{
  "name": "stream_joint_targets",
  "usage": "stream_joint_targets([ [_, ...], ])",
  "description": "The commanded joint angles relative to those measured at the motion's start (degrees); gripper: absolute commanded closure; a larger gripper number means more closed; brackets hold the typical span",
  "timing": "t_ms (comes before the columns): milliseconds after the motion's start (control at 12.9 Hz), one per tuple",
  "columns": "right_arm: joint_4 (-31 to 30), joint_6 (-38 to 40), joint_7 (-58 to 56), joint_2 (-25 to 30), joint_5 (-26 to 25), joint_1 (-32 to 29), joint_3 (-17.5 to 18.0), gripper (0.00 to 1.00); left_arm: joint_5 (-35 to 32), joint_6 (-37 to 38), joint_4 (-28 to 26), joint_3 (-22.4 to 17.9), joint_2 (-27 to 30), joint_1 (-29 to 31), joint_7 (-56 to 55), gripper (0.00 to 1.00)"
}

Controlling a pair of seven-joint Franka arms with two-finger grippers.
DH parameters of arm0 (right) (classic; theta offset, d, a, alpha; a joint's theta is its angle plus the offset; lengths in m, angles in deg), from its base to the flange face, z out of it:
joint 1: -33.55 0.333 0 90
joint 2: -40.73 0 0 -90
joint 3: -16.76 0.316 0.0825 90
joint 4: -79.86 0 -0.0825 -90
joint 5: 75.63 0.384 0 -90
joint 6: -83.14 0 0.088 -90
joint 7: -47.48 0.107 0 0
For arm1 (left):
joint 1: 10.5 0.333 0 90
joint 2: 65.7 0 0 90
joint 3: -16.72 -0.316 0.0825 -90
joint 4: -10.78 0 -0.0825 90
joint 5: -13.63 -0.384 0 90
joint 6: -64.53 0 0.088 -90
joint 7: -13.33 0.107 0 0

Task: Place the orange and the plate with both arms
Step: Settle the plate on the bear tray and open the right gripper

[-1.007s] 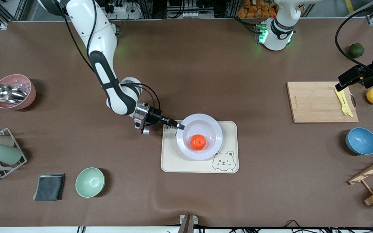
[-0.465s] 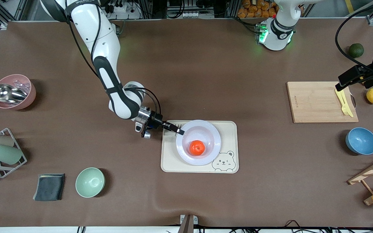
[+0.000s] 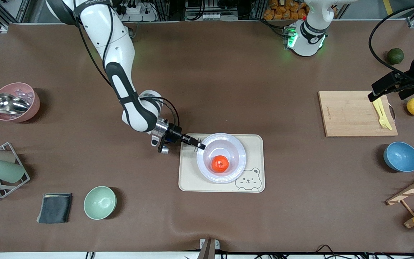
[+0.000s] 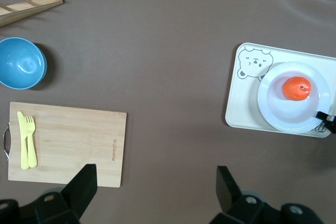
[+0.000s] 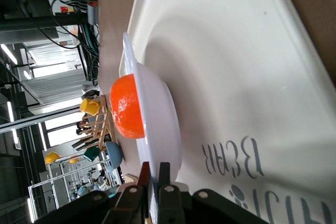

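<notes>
Right gripper [image 3: 200, 146], jaws pinching the plate [image 3: 236, 150] rim at frame centre; release gently, keeping orange [image 3: 220, 163] still. Left gripper [image 4: 155, 174], jaws wide, waits over the bench.

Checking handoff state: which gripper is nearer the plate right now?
Right. The right gripper is shut on the rim of the plate, which sits on the bear tray. The left gripper waits open over the cutting board, well away.

Glossy orange [image 3: 220, 163], smooth prob. plastic plate [image 3: 236, 146], matt wood board [image 3: 350, 113], shiny metal scoop [image 3: 8, 102].
</notes>
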Motion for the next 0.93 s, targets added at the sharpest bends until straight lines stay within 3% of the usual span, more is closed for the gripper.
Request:
stream_joint_targets([
  [0, 2.06, -0.86, 10.42, -0.51, -7.88, -0.12, 0.21, 0.55, 0.54, -0.07, -0.40, 0.45, 1.12, 0.62, 0.76, 0.00],
  [387, 2.51, -2.44, 12.21, -0.43, -9.58, -0.03, 0.21, 0.40, -2.62, 1.34, -0.13, 0.80, 1.48, 0.36, 0.14, 0.00],
  [852, 2.42, -2.44, 22.39, 0.10, -19.50, -0.65, 0.13, 0.40, -8.77, 2.04, -0.49, 3.26, 2.00, 0.36, -0.21, 0.00],
])
